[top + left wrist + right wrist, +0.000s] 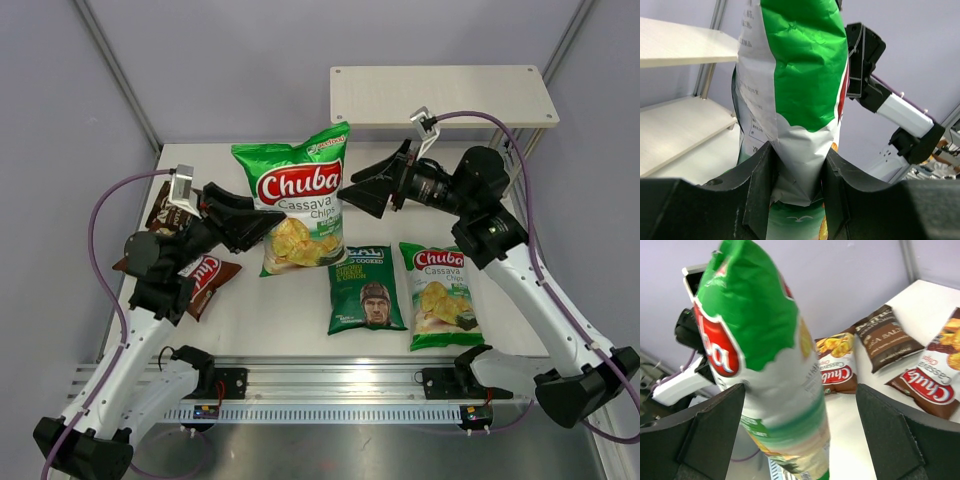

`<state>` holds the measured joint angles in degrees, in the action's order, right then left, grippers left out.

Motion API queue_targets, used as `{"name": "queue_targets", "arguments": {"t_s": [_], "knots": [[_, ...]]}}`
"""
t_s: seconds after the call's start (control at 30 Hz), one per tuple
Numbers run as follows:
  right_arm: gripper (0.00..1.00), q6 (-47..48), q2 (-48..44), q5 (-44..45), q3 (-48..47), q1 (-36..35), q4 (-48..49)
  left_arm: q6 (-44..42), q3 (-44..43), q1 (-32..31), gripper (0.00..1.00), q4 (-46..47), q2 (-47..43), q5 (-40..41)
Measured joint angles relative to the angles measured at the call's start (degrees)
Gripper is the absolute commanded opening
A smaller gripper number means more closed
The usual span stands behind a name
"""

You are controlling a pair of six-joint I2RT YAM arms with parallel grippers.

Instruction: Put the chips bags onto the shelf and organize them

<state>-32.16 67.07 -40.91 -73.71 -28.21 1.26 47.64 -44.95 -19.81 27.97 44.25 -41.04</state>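
- Lilac walls enclose the white tabletop (280, 320).
- Your left end effector (797, 165) is pinching the green-white Chuba bag (297, 195) by its left edge and holds it upright above mid-tabletop.
- Your right end effector (352, 192) is spread wide, with the bag between its fingers but not clamped.
- Your shelf (440, 95) stands at the far right corner, apart from the bag.
- Watch for slip: one thin pinch on glossy film may let go, or the tall bag may flop and catch a shelf board.
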Motion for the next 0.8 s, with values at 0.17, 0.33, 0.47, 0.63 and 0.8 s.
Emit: {"name": "queue_targets", "arguments": {"t_s": [0.17,0.33,0.47,0.63,0.8], "knots": [[1.0,2.0,-2.4,6.3,0.0,1.0,-5.6,3.0,0.0,0.0,0.0,2.6,0.5,2.8],[1.0,1.2,-6.5,9.8,2.5,1.3,-8.0,7.6,0.0,0.0,0.0,6.1,3.2,6.3],[0.99,-2.7,-13.9,8.2,13.7,1.3,-0.3,12.1,0.0,0.0,0.0,8.2,5.7,10.4],[1.0,-7.3,-22.0,8.4,27.7,1.3,6.8,18.1,0.0,0.0,0.0,11.5,8.0,16.4],[1.0,-16.7,-24.0,8.7,37.2,0.9,22.9,24.6,-0.1,-1.0,0.0,17.8,11.2,21.4]]}}
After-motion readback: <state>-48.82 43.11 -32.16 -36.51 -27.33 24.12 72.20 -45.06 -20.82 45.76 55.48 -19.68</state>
